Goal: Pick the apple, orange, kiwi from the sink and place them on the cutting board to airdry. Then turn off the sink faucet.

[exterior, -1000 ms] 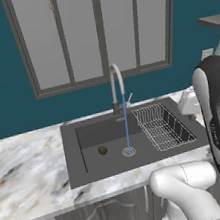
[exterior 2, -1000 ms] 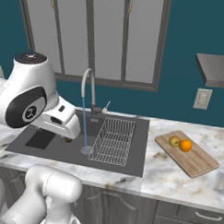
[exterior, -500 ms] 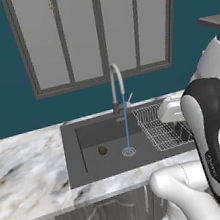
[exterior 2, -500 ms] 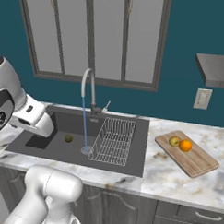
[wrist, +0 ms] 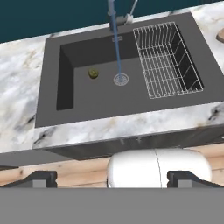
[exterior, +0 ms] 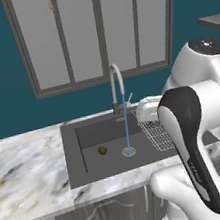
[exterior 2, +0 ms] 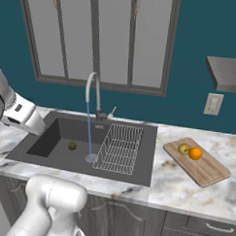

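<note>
Swinging left since the earlier frame, the arm carries the gripper (wrist: 112, 179) high in front of the sink (wrist: 52, 94), jaws wide and empty. Kiwi (wrist: 92, 73) lies left of the drain (water running); descend squarely, straddling it before closing.

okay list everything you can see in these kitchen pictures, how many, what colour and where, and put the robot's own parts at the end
small dark brownish-green oval kiwi: one, on the sink floor, left of the drain
yellow-green apple: one, on the cutting board, beside the orange
bright orange round orange: one, on the cutting board
light-brown wooden cutting board: one, on the counter right of the sink
dark grey recessed sink: one, set in the marble counter
wire dish rack: one, silvery, right end of the sink
grey gooseneck faucet: one, behind the sink, blue water stream running
marble counter: one, white-grey veined
gripper: one, dark fingertips, open, above the counter's front edge
</note>
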